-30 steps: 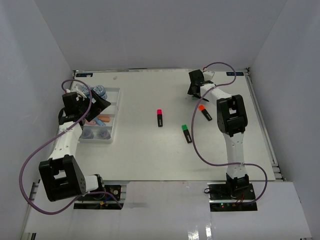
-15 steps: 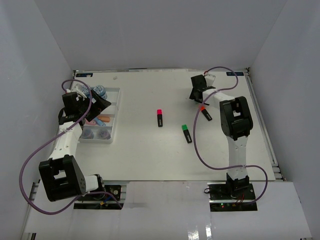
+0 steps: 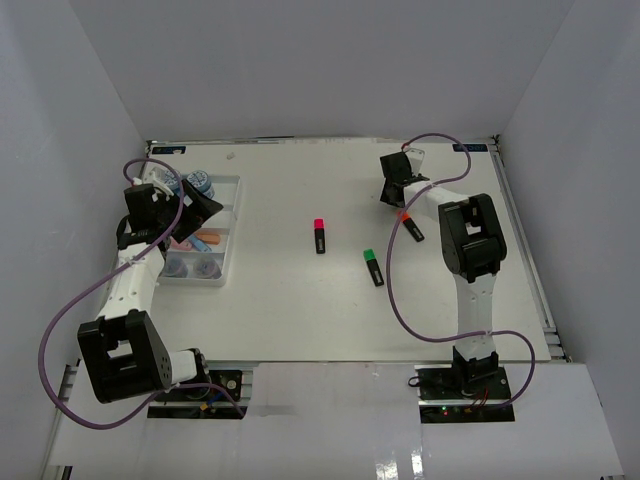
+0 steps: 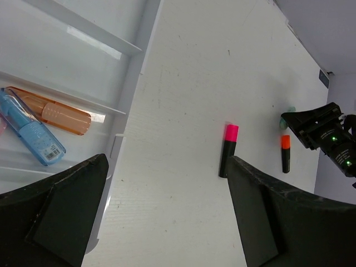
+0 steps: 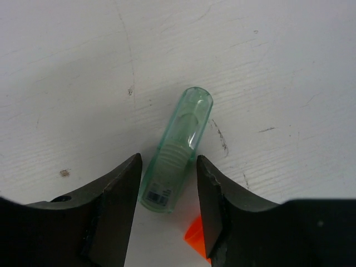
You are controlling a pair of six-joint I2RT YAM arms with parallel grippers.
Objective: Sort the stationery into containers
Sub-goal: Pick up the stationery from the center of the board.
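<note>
Grasp step, right side. My right gripper [image 5: 168, 162] is down on the table well to the right of the tray [image 3: 233, 228], at the far end of the board from it. The small green marker [image 5: 178, 146] lies flat between my two fingers [image 5: 114, 214], its labelled end deepest in the gap and its rounded end poking out beyond the tips. The fingers stand narrow on either side of the barrel. Whether they already pinch it or sit just beside it, I cannot tell. I straddle it across the barrel because that is the narrow way, and a round body gripped there should not roll out.

An orange-capped highlighter [image 3: 410, 226] lies just beside this marker, on the side nearer my bases. Its cap shows at the edge of the wrist view, so a lift should go straight up to avoid dragging it.

My left gripper [image 4: 167, 162] hangs over the tray with fingers spread wide and nothing between them. An orange marker [image 4: 55, 114] and a blue marker [image 4: 30, 132] already lie side by side in one tray compartment.

Out on the open table right of the tray are a pink-capped highlighter [image 3: 319, 236] and a green-capped highlighter [image 3: 373, 268], neither yet sorted.
</note>
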